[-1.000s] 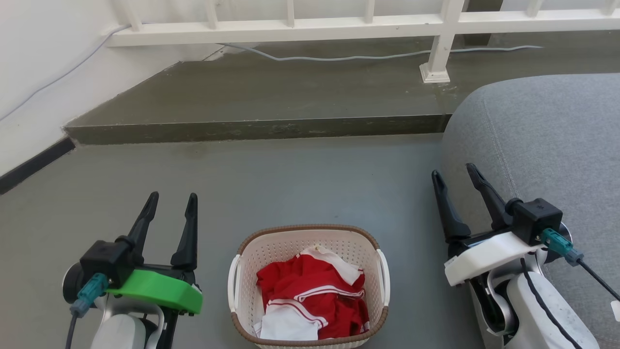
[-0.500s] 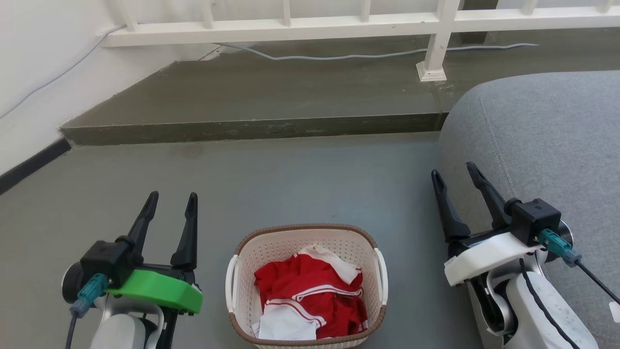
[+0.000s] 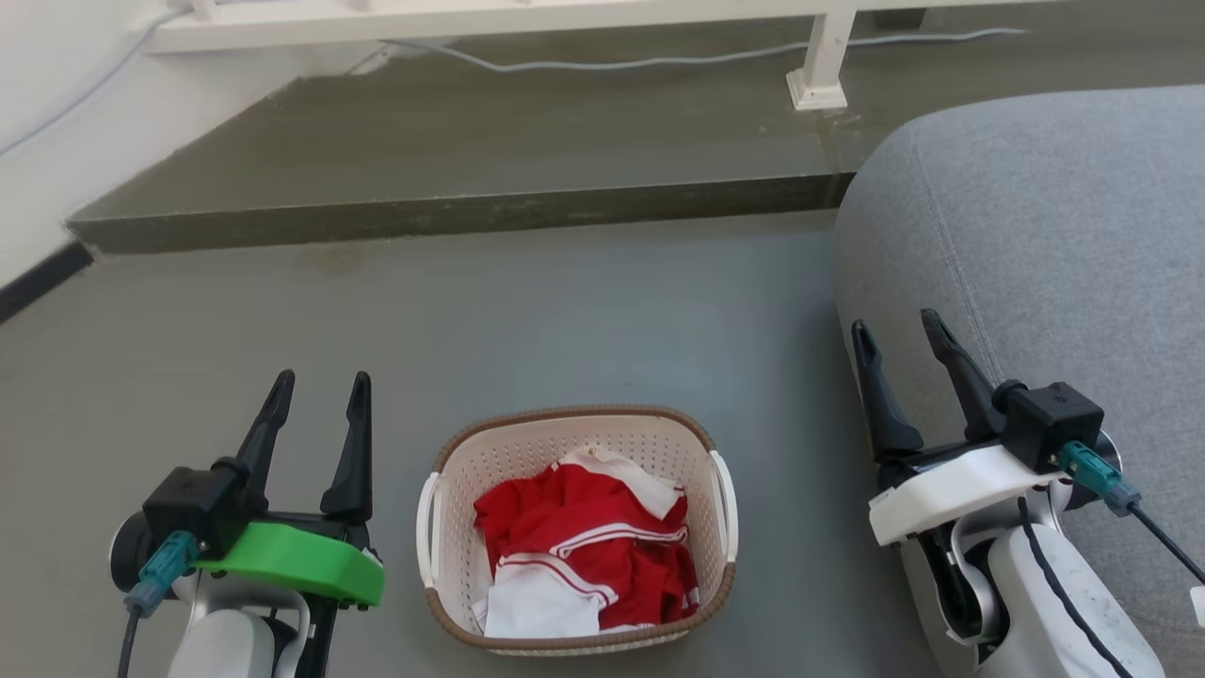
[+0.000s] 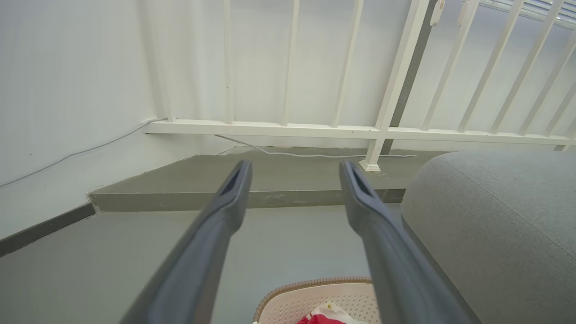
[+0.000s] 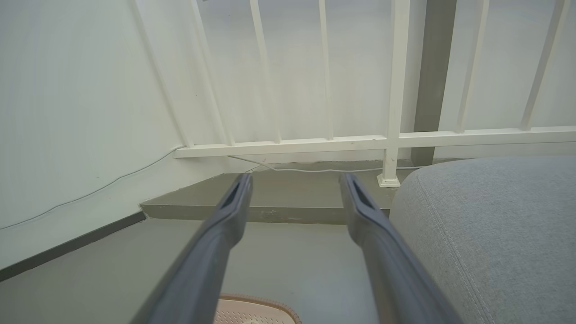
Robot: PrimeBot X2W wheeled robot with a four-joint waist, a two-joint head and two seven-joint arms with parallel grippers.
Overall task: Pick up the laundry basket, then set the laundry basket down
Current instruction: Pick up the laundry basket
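The laundry basket stands on the grey floor at the bottom middle of the head view, cream-white and perforated, with a brown rim and white side handles. Red and white clothes lie inside it. My left gripper is open to the basket's left, holding nothing. On the basket's right my right gripper stands open and empty, beside the sofa. In the left wrist view the basket's far rim shows between my left gripper fingers. A strip of rim shows below my right gripper.
A grey sofa fills the right side, close to my right arm. A raised concrete step runs across ahead, with a white railing post and a cable on it. A white wall is at the left.
The head view has tilted down, so the whole scene has slid up in the picture. The basket has moved up a little in the picture relative to both grippers.
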